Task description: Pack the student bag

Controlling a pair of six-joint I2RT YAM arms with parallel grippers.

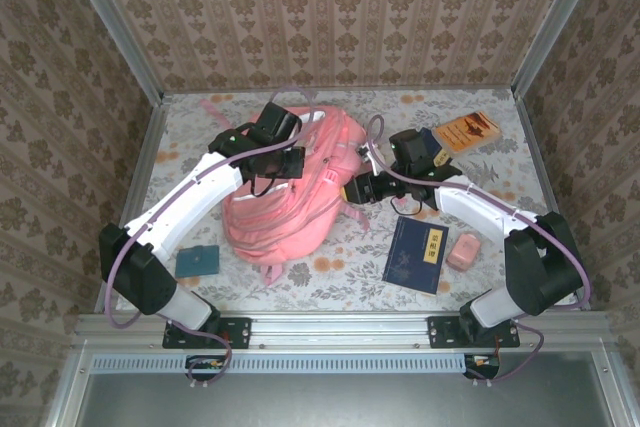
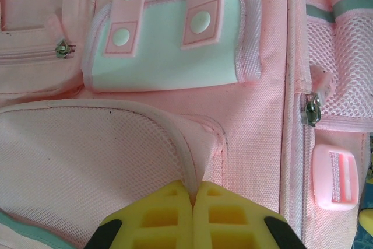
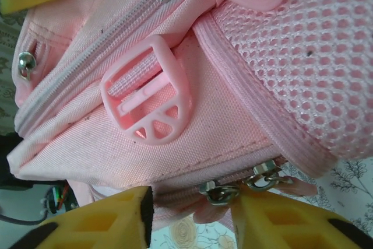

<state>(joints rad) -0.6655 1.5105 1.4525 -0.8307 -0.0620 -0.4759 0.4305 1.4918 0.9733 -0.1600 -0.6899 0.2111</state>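
Where the left gripper (image 2: 193,201) meets the backpack (image 1: 285,217), its fingers are pressed together, seemingly pinching the piped edge of a mesh pocket (image 2: 87,155); contact is hard to confirm. On the right gripper (image 3: 192,205), the fingers are part-open with nothing held. Two zipper pulls (image 3: 220,192) sit between them, and a buckle (image 3: 148,88) is just beyond. Backpack lies directly under the left gripper, straight ahead of the right.

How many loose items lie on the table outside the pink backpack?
5: teal case left of the backpack; orange book and a blue book at far right; another blue book and pink case at near right. More may be hidden.
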